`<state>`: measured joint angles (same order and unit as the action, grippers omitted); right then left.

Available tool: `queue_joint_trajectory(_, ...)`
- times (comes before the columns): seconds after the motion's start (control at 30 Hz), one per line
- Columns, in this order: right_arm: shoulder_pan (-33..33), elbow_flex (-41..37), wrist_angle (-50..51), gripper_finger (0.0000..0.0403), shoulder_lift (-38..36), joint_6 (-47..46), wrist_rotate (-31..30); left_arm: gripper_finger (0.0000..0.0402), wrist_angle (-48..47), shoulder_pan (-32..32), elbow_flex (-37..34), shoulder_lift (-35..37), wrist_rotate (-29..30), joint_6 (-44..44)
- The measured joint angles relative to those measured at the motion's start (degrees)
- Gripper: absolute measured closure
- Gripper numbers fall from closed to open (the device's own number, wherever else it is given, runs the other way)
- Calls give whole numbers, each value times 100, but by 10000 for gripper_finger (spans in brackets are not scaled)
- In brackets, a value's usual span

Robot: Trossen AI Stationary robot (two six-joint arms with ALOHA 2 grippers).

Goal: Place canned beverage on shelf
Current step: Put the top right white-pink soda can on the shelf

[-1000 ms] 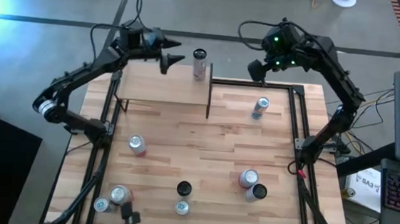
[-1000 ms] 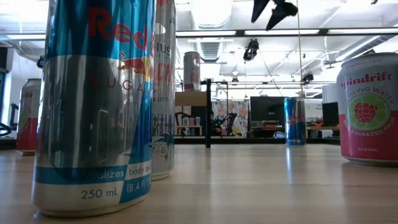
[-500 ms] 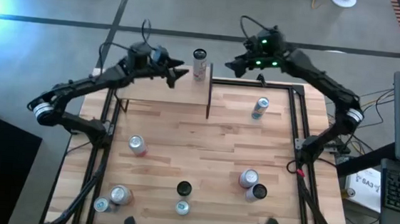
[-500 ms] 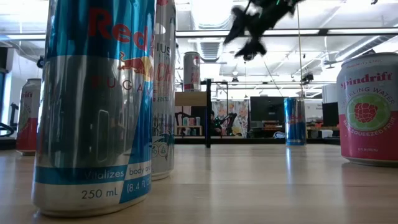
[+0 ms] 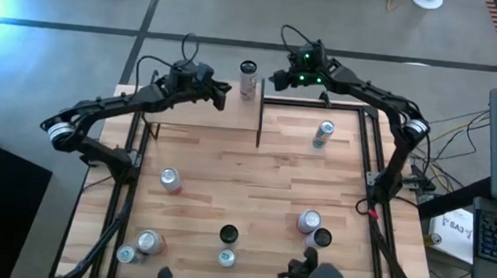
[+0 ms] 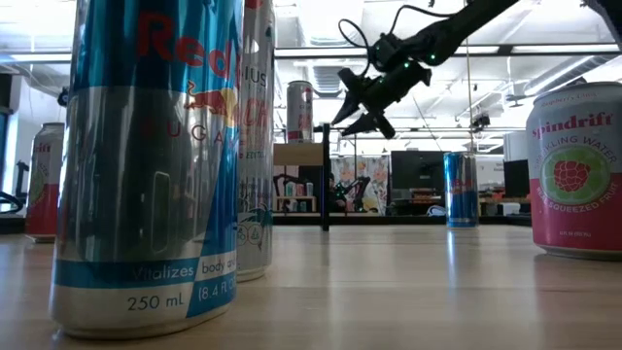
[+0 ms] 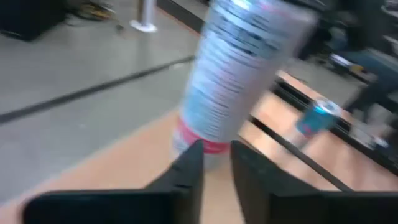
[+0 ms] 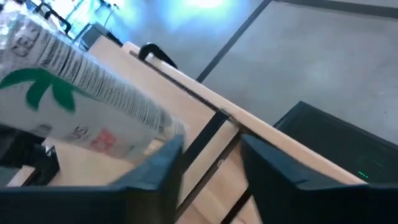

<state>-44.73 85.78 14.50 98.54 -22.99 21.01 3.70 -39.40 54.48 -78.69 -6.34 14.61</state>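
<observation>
We look down on a butcher-block tabletop (image 5: 254, 184) ringed by a dark frame, grey floor around it. At the far edge sits the shelf (image 5: 204, 111), a light board with thin dark end panels. One tall can (image 5: 248, 79) stands upright on its far right corner, close to the right end panel. Our left pincer (image 5: 223, 95) hovers just left of that can, fingers (image 7: 186, 171) slightly parted around nothing. Our right pincer (image 5: 275, 78) hangs just right of it, beyond the end panel, fingers (image 8: 155, 165) apart and empty. The middle of the tabletop is open wood. A blue can (image 5: 323, 133) stands near the right rail, a pink can (image 5: 170, 180) towards the left. Six more cans (image 5: 222, 246) are spread along the near edge
</observation>
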Motion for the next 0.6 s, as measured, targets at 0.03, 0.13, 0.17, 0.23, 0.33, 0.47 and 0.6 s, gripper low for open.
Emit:
queue_joint_trajectory(0.03, -2, 0, -42, 287, 26, -8, -4, 374, 8, 1, 0, -23, -67, 2)
queue_joint_trajectory(0.13, 11, 0, -148, 347, 91, -40, 2, 394, 129, -8, 0, -127, -75, 122)
queue_joint_trajectory(0.17, 20, 0, -198, 365, 105, -49, 4, 390, 230, -13, 0, -182, -134, 141)
queue_joint_trajectory(0.23, 47, 0, -354, 386, 147, -49, 10, 383, 426, -10, 0, -294, -291, 148)
queue_joint_trajectory(0.33, 60, 2, -477, 390, 214, -60, 1, 382, 650, -2, 0, -496, -419, 281)
queue_joint_trajectory(0.47, 72, 2, -705, 390, 301, -180, 26, 392, 774, -11, 2, -662, -518, 390)
queue_joint_trajectory(0.6, 105, 4, -1005, 390, 456, -390, 315, 400, 790, -9, 7, -689, -516, 372)
